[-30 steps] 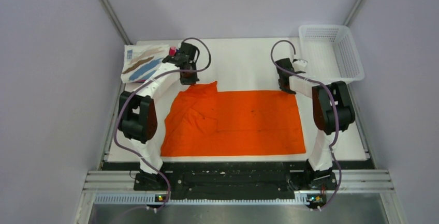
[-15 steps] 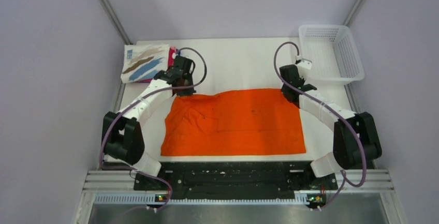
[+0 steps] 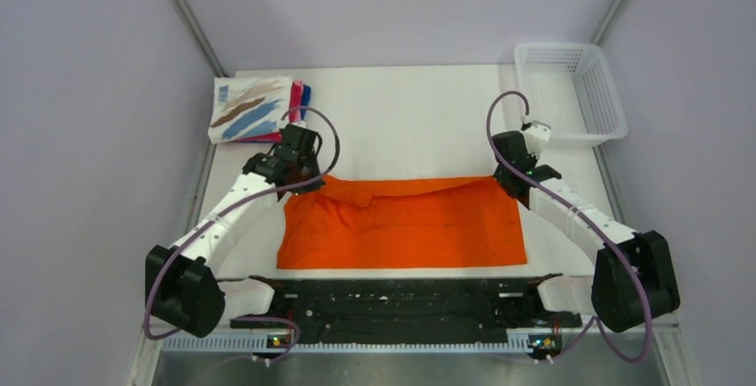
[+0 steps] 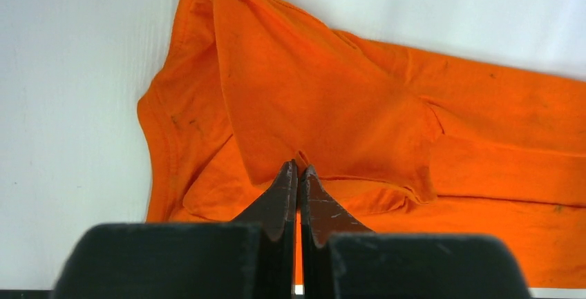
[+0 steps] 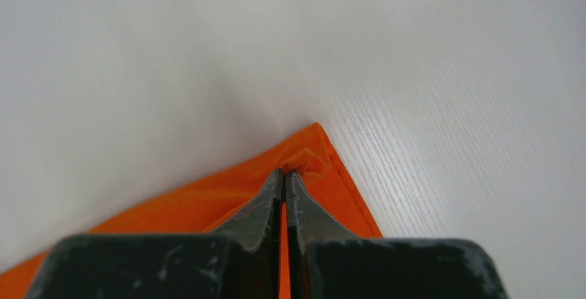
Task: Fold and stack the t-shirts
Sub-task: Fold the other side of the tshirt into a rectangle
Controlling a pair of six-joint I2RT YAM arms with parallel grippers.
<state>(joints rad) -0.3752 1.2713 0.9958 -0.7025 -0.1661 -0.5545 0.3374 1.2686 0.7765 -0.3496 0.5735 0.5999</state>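
As seen from above, the orange t-shirt point(image 3: 401, 225) lay across the near half of the white worktop point(image 3: 410, 110), its far edge folded over toward the arms. The left hand point(image 3: 309, 179) sat at the shirt's far left corner and the right hand point(image 3: 511, 178) at its far right corner, each closed on the cloth. The folded t-shirts point(image 3: 254, 108), a brush-stroke print on top with pink and blue beneath, lay at the far left corner, well apart from the white mesh basket point(image 3: 571, 92) at the far right.

In the left wrist view, the fingers point(image 4: 287, 188) were pinched together on a fold of orange cloth, with the rumpled shirt spreading beyond their tips.

In the right wrist view, the fingers point(image 5: 269, 195) were clamped tight on the shirt's pointed corner, with bare worktop beyond it.
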